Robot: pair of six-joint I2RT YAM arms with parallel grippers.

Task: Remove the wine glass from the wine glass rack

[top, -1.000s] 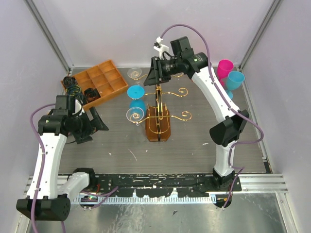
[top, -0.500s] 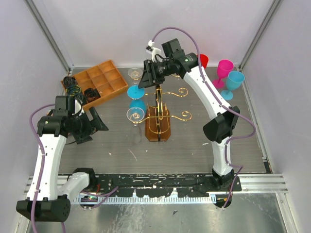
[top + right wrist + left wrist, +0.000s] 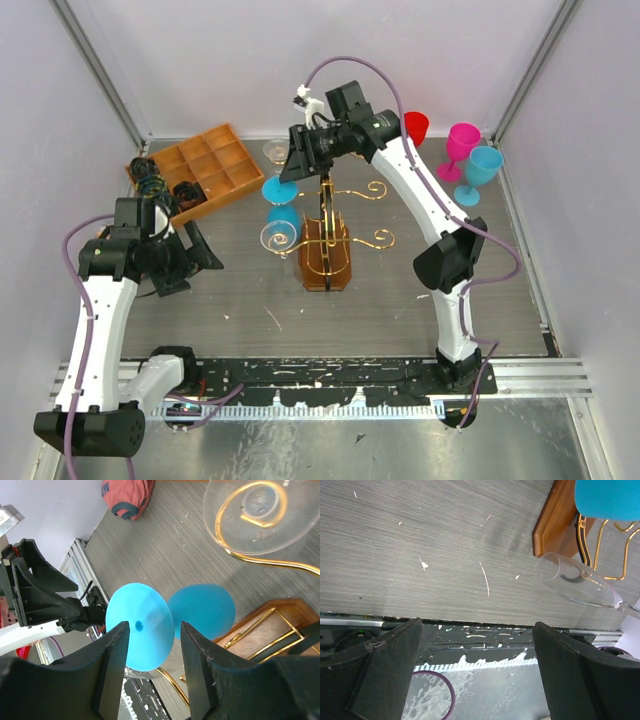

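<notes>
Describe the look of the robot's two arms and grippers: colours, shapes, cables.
The left arm and right arm are white links with black joint housings. A purple cable loops along each. The left gripper and right gripper each carry two broad, flat black fingers. A white fitting sits on the right wrist.

Left arm folded at the left side, elbow high, left gripper [image 3: 203,256] held well above the table, fingers [image 3: 380,670] spread wide. Right arm reaches far forward and leftward, right gripper [image 3: 290,168] raised, fingers [image 3: 112,675] partly apart.
</notes>
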